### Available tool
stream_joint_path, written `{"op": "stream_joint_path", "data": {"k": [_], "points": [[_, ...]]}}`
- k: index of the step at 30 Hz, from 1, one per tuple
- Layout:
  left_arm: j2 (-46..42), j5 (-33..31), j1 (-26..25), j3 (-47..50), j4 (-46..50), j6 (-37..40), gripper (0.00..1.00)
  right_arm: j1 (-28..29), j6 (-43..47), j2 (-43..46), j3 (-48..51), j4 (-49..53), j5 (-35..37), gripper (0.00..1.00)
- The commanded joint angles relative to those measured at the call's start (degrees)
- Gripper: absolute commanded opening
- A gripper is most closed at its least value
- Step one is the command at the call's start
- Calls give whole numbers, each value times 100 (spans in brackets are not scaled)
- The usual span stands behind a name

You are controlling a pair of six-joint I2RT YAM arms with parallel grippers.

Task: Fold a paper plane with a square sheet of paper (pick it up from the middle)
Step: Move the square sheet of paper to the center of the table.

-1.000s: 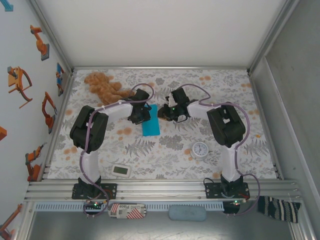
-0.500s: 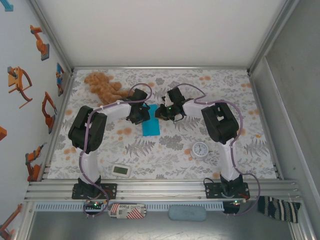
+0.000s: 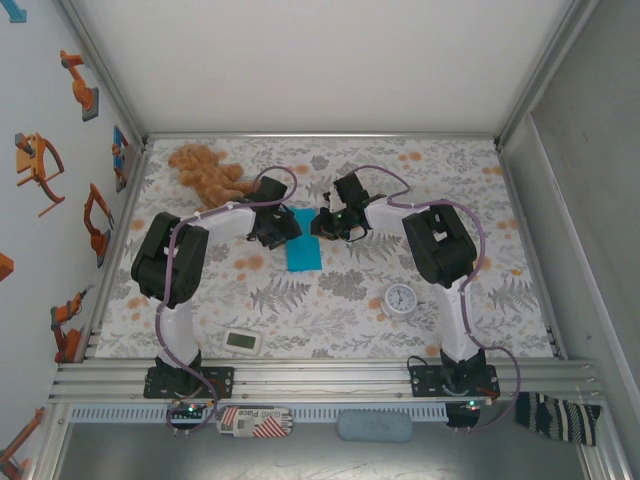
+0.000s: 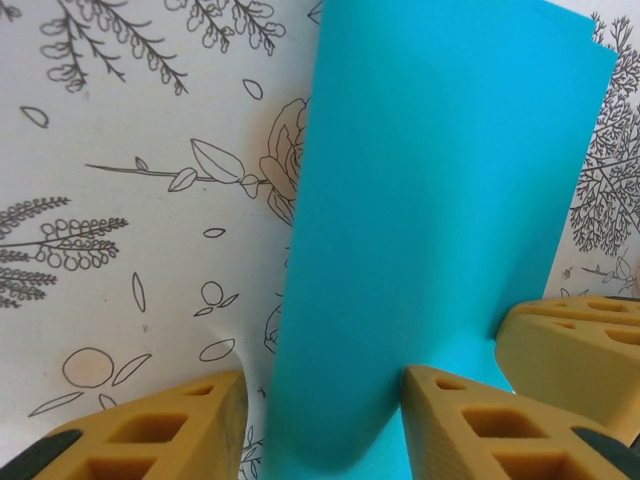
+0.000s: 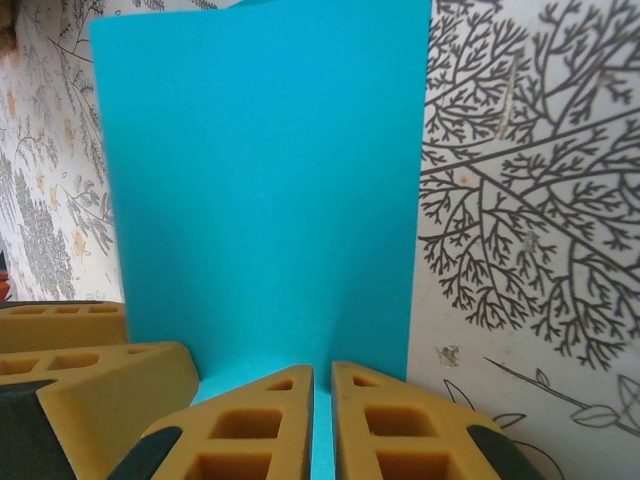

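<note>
Top external shows turquoise paper [image 3: 301,248] on floral tabletop [image 3: 450,180], white walls [image 3: 320,70].

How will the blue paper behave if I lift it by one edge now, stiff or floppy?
Probably floppy: the blue paper curls up near the left gripper. It seems thin and light, so a nudge may slide it across the table. With the right gripper at one edge, the far end would likely droop.

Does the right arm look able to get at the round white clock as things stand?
Probably yes, but not freely. The clock lies in the open beside the right arm, nothing between them; yet the right gripper is pinched shut on the blue paper and would have to release it first.
</note>
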State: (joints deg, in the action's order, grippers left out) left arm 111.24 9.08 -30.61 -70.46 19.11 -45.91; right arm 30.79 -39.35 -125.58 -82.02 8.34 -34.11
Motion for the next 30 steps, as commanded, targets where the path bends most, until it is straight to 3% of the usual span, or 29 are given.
{"op": "stream_joint_path", "data": {"k": [1,12,20,30], "points": [[305,609,-80,-92,-3,94,43,59,30,77,89,176,125,13],[427,1005,-115,-248,-5,678,30,-186,-414,987,670,-426,286,13],[169,1440,-324,-176,-54,1027,27,-424,-477,1811,1469,-579,607,13],[152,1387,-420,-47,-57,1112,27,-417,-95,1531,1653,-77,452,13]]}}
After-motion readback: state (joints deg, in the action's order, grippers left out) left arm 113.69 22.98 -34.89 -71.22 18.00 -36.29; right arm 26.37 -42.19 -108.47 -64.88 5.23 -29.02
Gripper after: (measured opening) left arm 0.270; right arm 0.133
